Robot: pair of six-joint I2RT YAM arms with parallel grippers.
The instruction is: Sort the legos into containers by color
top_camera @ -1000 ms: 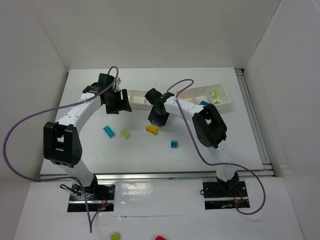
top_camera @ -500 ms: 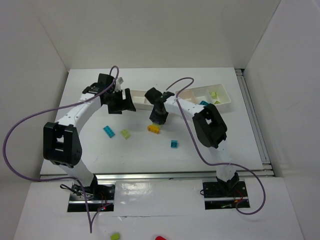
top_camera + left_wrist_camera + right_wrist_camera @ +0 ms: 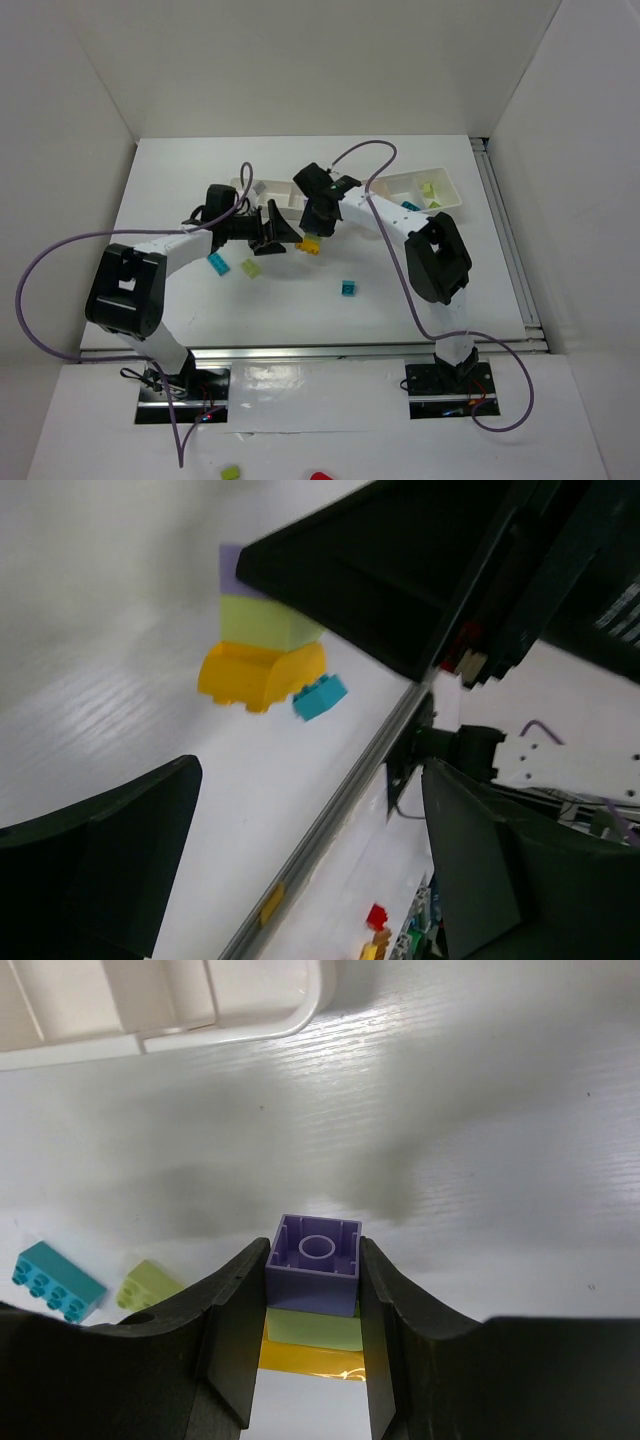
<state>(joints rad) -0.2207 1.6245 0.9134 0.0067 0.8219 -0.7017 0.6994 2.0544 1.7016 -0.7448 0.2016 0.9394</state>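
Observation:
My right gripper is shut on a stack of three legos: a purple brick, a lime green one and a yellow one. It holds the stack just above the table, near the middle. My left gripper is open and empty, just left of the stack and pointing at it. The left wrist view shows the stack ahead between the open fingers. Loose on the table lie a cyan brick, a lime brick and another cyan brick.
Two white divided trays stand at the back, one behind the arms, one to the right holding a lime brick and a cyan brick. A rail runs along the table's near edge.
My left arm has swung from the back tray down and right, to beside the stack. My right gripper has lifted the stack straight up from where it lay.

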